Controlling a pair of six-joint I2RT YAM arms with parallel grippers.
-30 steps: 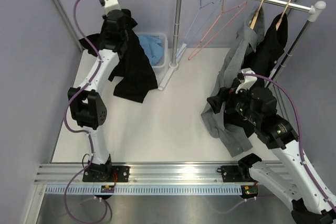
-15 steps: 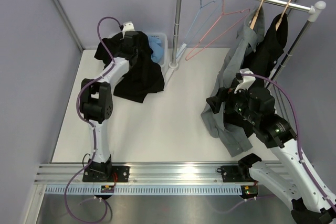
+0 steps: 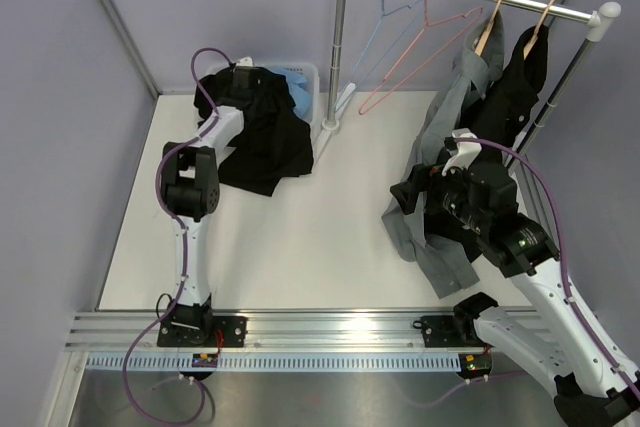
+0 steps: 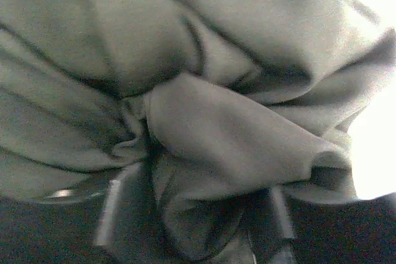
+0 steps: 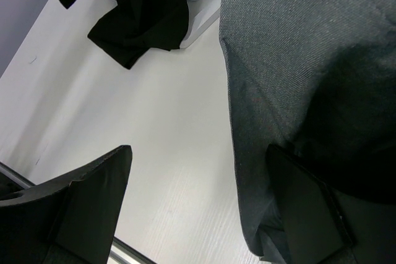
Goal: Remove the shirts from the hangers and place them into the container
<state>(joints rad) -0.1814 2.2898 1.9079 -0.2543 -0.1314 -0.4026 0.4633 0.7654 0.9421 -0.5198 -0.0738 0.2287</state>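
Black shirt spills from the container onto the counter, bunched against the left gripper; its grip cannot be told.

A black shirt, light blue shirt, white basket, grey shirt, pink hanger.
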